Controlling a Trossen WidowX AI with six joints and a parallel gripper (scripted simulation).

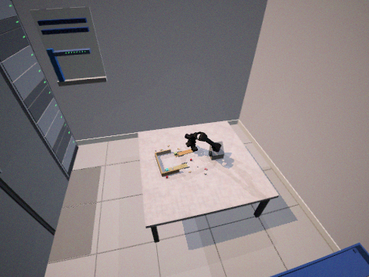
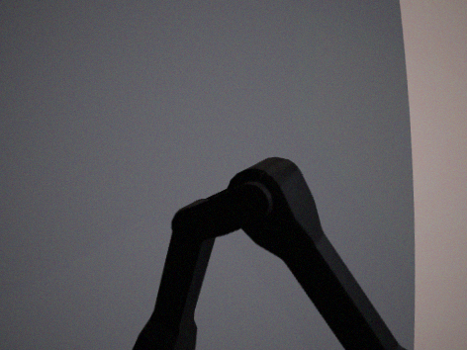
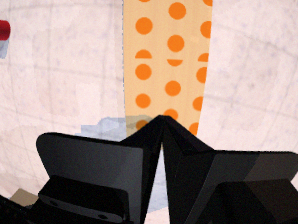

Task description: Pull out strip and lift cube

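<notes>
In the wrist view my gripper [image 3: 162, 120] is shut on the near end of a tan strip with orange dots [image 3: 166, 36], which runs straight away from the fingertips across the table. A seam of cut-off dots crosses this strip partway along. In the top view the gripper [image 1: 191, 149] is at the end of the upper strip [image 1: 182, 152], by the open side of a wooden U-shaped frame [image 1: 158, 162]. A second strip [image 1: 179, 168] lies along the frame's lower arm, with a small cyan cube [image 1: 166, 170] on it near the frame's corner.
Small red and pale bits [image 1: 191, 160] [image 1: 205, 170] lie scattered on the pale table [image 1: 219, 196] around the frame; one red bit [image 3: 4, 30] shows at the left of the wrist view. The arm's base [image 1: 216, 152] stands right of the frame. The exterior view shows only the arm's elbow [image 2: 277, 208] against the wall.
</notes>
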